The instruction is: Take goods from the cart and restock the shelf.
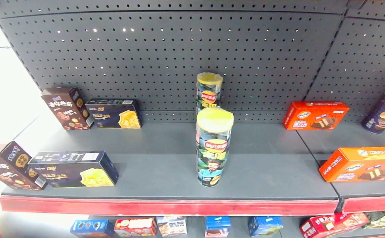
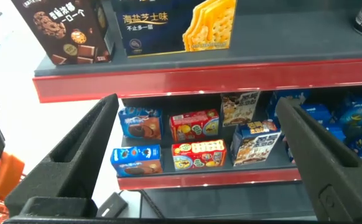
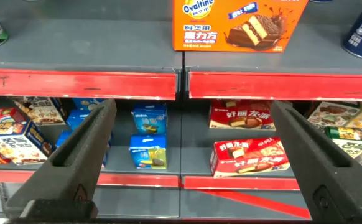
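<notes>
The big grey shelf [image 1: 166, 172] holds the goods. On its right side sit orange boxes [image 1: 361, 163], on its left dark boxes [image 1: 76, 168]. Two tall chip cans [image 1: 214, 148] stand in the middle, one behind the other. The left gripper [image 2: 196, 99] and right gripper [image 3: 193, 104] are both wide open and hold nothing.

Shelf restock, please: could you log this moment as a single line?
left hand open, empty | right hand open, empty | front chip can upright on shelf | rear chip can upright behind it
</notes>
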Controlling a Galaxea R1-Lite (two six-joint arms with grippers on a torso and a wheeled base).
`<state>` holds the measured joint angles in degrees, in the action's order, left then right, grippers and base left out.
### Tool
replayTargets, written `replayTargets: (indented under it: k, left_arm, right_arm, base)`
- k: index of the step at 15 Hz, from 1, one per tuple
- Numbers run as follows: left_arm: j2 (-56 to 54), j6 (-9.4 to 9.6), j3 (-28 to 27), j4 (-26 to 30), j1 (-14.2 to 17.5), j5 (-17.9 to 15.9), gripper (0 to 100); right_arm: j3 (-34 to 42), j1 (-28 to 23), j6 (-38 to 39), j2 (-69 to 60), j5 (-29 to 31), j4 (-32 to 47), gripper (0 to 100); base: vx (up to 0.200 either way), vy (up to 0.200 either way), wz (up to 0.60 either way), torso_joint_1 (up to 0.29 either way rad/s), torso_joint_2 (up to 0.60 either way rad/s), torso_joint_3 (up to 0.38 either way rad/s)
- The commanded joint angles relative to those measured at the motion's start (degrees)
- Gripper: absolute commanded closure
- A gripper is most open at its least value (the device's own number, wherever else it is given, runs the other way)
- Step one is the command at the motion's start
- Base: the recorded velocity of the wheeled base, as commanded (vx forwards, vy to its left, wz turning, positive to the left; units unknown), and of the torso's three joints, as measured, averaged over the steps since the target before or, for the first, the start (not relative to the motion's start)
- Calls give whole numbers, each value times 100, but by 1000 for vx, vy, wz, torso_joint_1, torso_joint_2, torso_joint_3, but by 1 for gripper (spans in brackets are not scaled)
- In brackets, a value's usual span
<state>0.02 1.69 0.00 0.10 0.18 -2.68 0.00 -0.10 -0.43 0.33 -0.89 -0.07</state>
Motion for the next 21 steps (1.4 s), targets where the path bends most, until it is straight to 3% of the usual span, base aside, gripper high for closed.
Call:
replayTargets:
  k: [1,21]
  left_arm:
    - [-2,-2,0,-1,-1,5,0]
    - [-2,6,0,-1,-1,-4,0]
  right_arm:
    - [0,1,-1,11,1,-1,0]
    - [0,1,-1,11,1,-1,0]
  base:
    - [0,0,0,0,0,0]
    - [0,0,0,0,0,0]
